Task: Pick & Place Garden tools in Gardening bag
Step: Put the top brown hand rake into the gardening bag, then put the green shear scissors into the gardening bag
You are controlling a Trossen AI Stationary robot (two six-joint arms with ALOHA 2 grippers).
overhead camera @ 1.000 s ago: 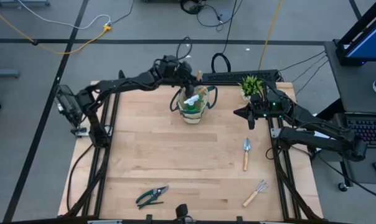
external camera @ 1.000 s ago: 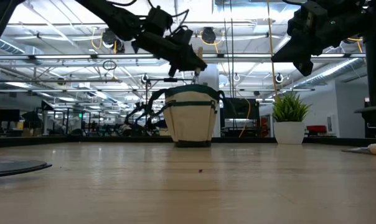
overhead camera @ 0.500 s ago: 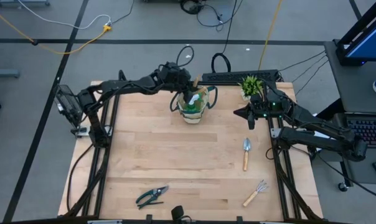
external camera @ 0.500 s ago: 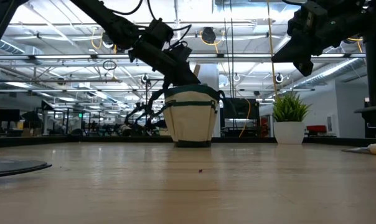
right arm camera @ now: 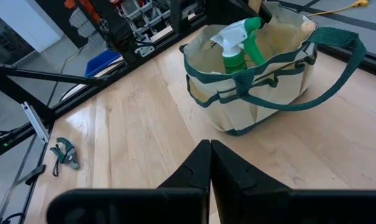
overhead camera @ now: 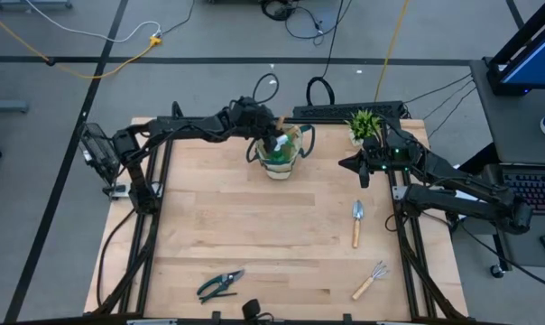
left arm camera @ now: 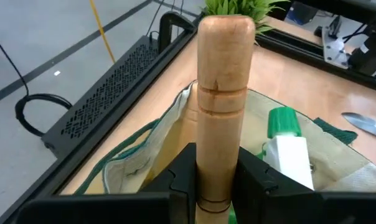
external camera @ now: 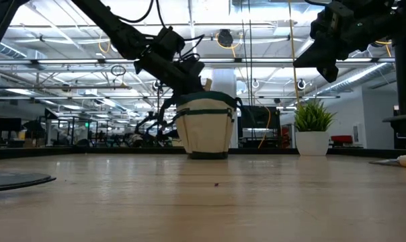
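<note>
Left gripper (left arm camera: pixel 216 180) at the bag (overhead camera: pixel 281 155) mouth, back middle of table (overhead camera: pixel 254 235), fingers (left arm camera: pixel 182 168) pinching a wooden trowel handle (left arm camera: pixel 224 93), which stands upright over the opening; spray bottle (right arm camera: pixel 235 53) already inside. Right gripper (right arm camera: pixel 210 168) raised near the right edge beside the potted plant (overhead camera: pixel 364 124), fingers pressed together, nothing held. Out on the table: second trowel (overhead camera: pixel 356 221) right of centre, rake (overhead camera: pixel 370 279) front right, shears (overhead camera: pixel 220 283) front left.
</note>
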